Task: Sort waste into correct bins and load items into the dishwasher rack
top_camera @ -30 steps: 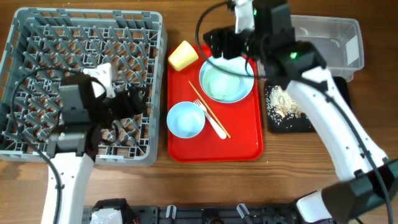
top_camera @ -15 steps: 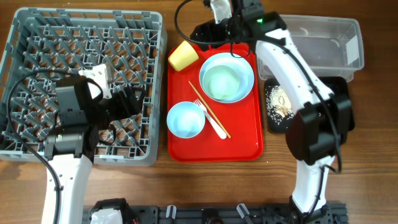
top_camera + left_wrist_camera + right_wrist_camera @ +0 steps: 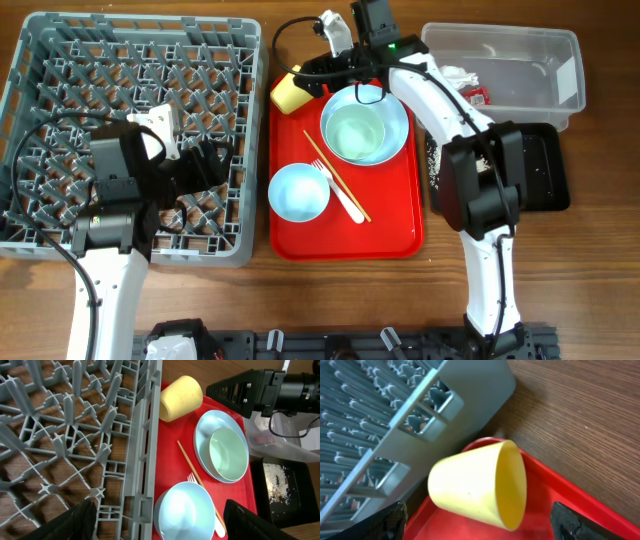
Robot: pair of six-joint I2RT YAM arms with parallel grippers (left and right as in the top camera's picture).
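The yellow cup (image 3: 290,92) lies on its side at the far left corner of the red tray (image 3: 395,225), beside the grey rack (image 3: 60,60). My right gripper (image 3: 316,74) is open right at the cup, its fingers either side of it in the right wrist view (image 3: 480,520); the cup (image 3: 477,491) is not gripped. The green bowl (image 3: 356,132) sits in the pale plate (image 3: 395,108). The light blue bowl (image 3: 298,192), fork (image 3: 347,203) and chopsticks (image 3: 333,172) lie on the tray. My left gripper (image 3: 215,160) is open and empty over the rack's right edge.
The clear tub (image 3: 530,60) at the back right holds the paper wad (image 3: 458,78) and red packet (image 3: 478,95). The black tray (image 3: 548,165) is in front of it, with rice crumbs (image 3: 277,480) showing in the left wrist view. My right arm crosses the tub's left end.
My right gripper has moved left and down to the yellow cup, uncovering more of the tub. The left arm has barely moved.
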